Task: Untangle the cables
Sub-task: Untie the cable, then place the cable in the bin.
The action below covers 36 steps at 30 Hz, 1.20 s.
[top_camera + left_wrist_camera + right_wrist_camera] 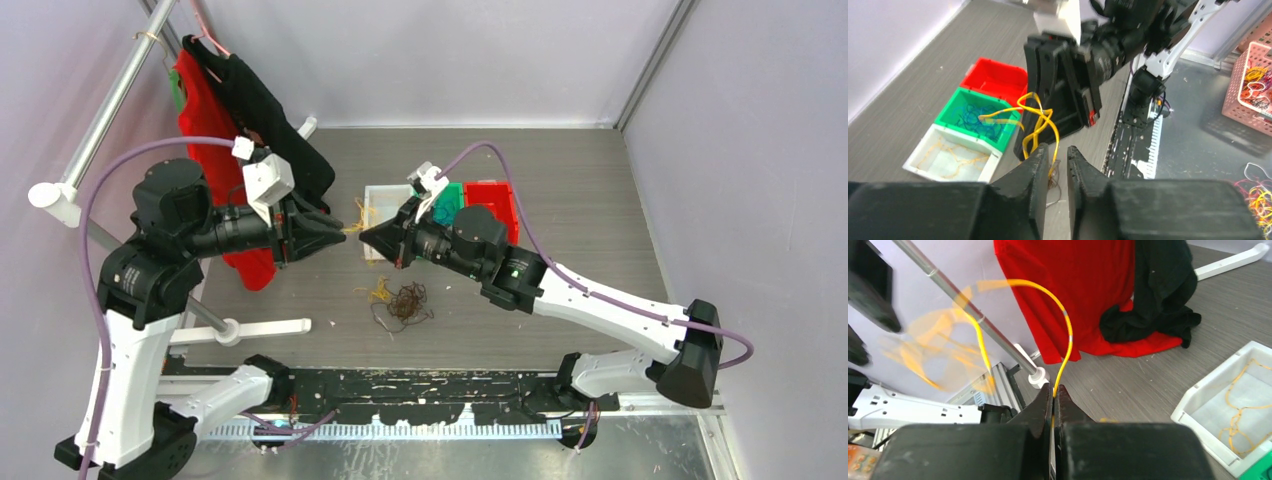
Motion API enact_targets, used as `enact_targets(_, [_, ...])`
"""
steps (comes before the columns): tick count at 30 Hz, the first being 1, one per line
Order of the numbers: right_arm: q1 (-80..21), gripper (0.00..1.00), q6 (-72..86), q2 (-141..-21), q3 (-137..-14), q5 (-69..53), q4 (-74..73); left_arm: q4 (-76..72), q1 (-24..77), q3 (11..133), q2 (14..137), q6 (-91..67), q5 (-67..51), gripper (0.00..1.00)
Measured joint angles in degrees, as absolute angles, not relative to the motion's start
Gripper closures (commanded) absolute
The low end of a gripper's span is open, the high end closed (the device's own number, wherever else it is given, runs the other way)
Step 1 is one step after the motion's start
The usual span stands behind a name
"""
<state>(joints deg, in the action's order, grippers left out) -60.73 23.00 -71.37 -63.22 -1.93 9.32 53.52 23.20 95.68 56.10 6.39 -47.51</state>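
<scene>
Right gripper (1053,388) is clamped shut on one yellow cable (1068,335). Your right wrist view shows this plainly: jaws pressed together, the strand arcing up out of the tips and over to a blurred yellow bunch (933,347) on the left.

Left gripper (1059,150): jaws stand a narrow slot apart with yellow loops right at the tips. One strand runs down along the inner face of one finger (1040,165). You can't tell from that whether it's pinched or just lying in the slot.

Only the top view gives you the layout. Both grippers are tip to tip and near each other, with yellow strands between them, just beside the white bin (390,186). The rest of the cables (404,302), dark brown loops with some yellow, lie on the table (580,200) nearer the arm bases, apart from both grippers. The left wrist view shows only a bit of that pile, and the right wrist view none.

The left wrist view shows bin contents the top view barely resolves. The green bin (994,138) has blue strands and the white bin has yellow ones; nothing is readable in the red bin (998,75). It also catches a pink basket (1243,75) at the right edge holding mixed coloured strands.

The right wrist view adds the red garment (1073,290) and black garment (1163,295) by the metal rail (963,301).
</scene>
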Motion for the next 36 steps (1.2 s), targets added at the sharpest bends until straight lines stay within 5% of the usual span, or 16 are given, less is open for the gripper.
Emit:
enact_targets(5, [-58.59, 0.99, 23.03, -67.72, -62.17, 1.72, 6.9, 55.44, 23.2, 88.86, 54.54, 10.0, -44.58, 0.28])
enact_targets(9, [-54.24, 0.99, 23.07, -62.85, -60.64, 6.35, 1.98, 59.68, 23.22, 86.48, 54.98, 14.39, -41.54, 0.18])
enact_targets(21, [-35.14, 0.99, 23.03, -61.73, -55.92, 24.27, -18.96, 66.94, 23.24, 86.43, 56.84, 22.74, -32.4, 0.16])
enact_targets(36, [-25.43, 0.99, 25.58, -78.83, -59.48, 21.21, -17.19, 68.4, 23.24, 86.26, 54.24, 25.26, -31.05, 0.16])
